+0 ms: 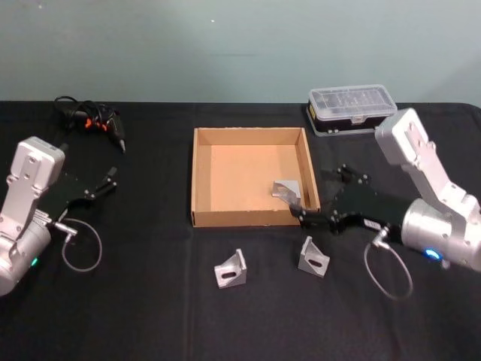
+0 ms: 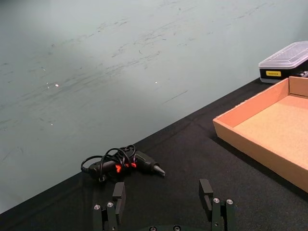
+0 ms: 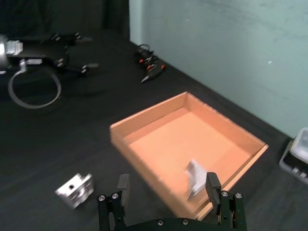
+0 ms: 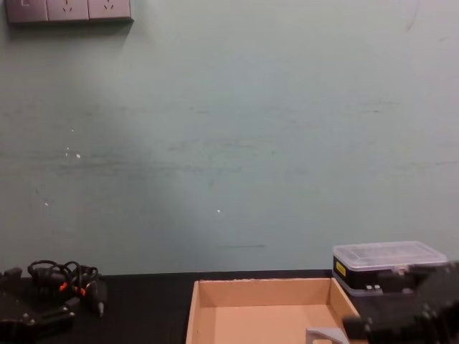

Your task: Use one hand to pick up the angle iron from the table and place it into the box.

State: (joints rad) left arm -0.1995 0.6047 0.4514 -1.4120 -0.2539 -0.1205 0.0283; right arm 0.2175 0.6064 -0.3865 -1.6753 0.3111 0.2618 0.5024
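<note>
At the counter's left edge, the left hand hangs parked, fingers spread and empty, with a corded tool near the back-left corner. In the centre sits the tan box, with the boxed angle iron lying by its front-right corner. Two more wait on the counter in front of the box: the left angle iron and the right angle iron. The brackets look stiff, smooth and dense for their size, so they probably slip under a loose pinch. Squeezing across one flat leg, clear of the corner, seems the surest hold. The right hand hovers released at the box's front-right corner, holding nothing. A clear-lidded black case stands at the back right. The matte black surface runs to a pale green wall.
</note>
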